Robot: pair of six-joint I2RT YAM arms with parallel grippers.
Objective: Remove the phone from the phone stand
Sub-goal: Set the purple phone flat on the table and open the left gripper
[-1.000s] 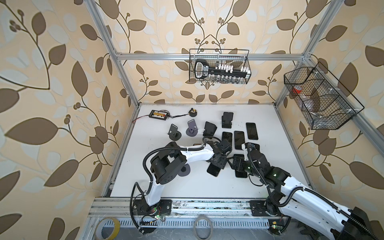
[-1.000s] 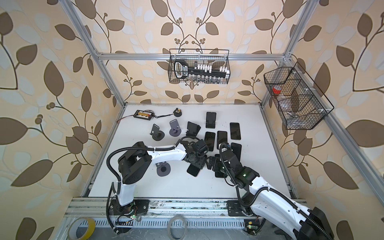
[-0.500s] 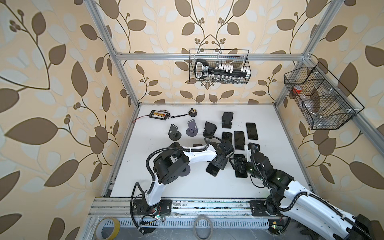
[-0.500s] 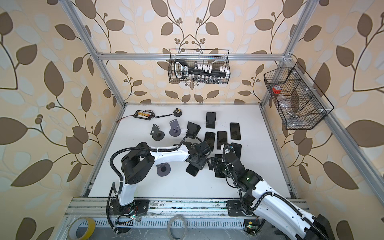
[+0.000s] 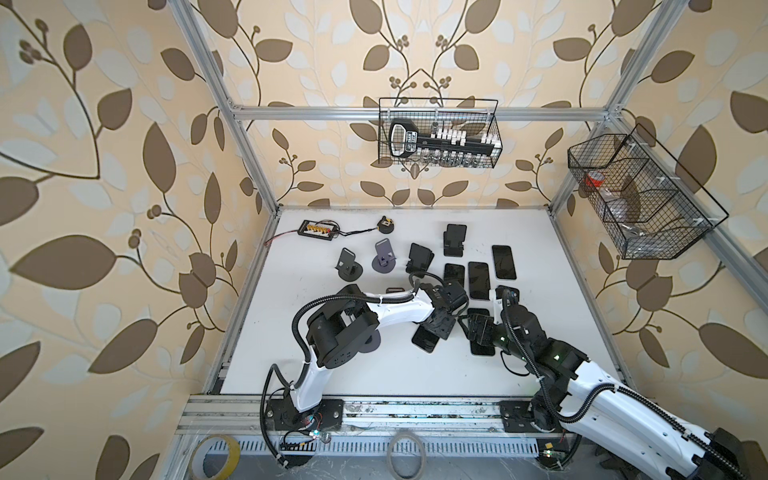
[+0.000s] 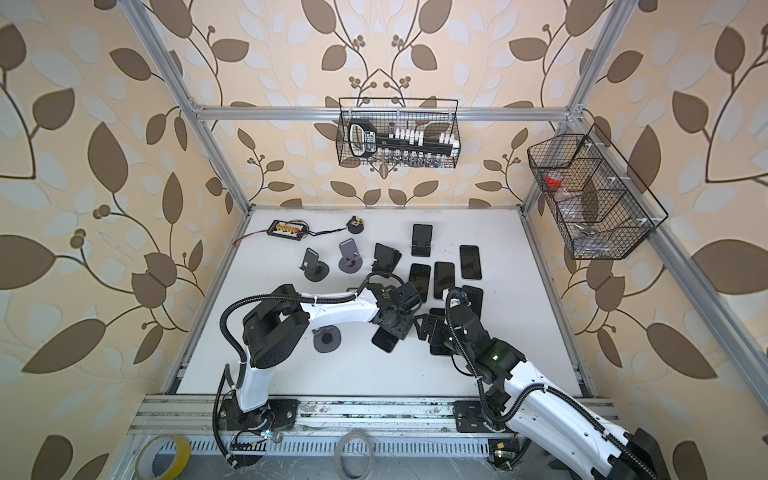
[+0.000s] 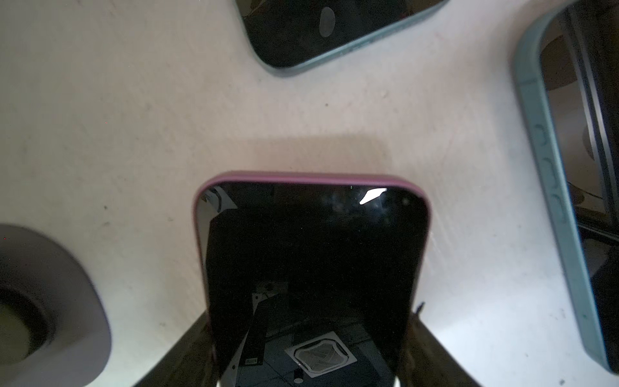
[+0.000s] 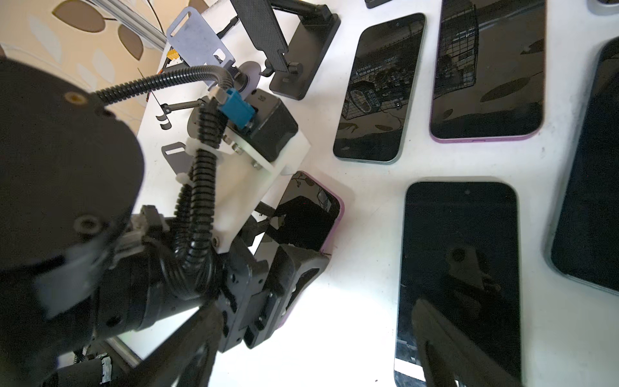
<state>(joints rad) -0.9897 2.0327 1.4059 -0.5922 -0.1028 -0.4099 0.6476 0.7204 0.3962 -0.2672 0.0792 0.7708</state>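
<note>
**Left gripper clamped on the phone, clear of the stand**

In both top views I see the left arm [image 5: 395, 309] folded at the elbow low in the frame. Its white forearm runs right toward the centre of the table [image 5: 374, 382], with the wrist bent down. The left gripper [image 5: 438, 326] has its jaws closed against the two long sides of the phone [image 7: 311, 251], a dark-screened handset in a pinkish case. In the left wrist view the phone fills the lower middle of the frame, screen up. It looks tilted; I cannot tell whether its far end touches the table.

The phone stand [image 7: 43, 301], a grey round base, sits at the lower left of that view, apart from the phone. In a top view the phone stand [image 5: 372, 341] is half hidden under the left elbow.

The right arm [image 5: 602, 386] reaches in from the lower right corner on a diagonal. The right gripper [image 5: 473, 328] points left, just beside the left one, with its jaws spread and nothing between them. Other phones [image 8: 378, 90] lie flat along the top of the right wrist view.
</note>
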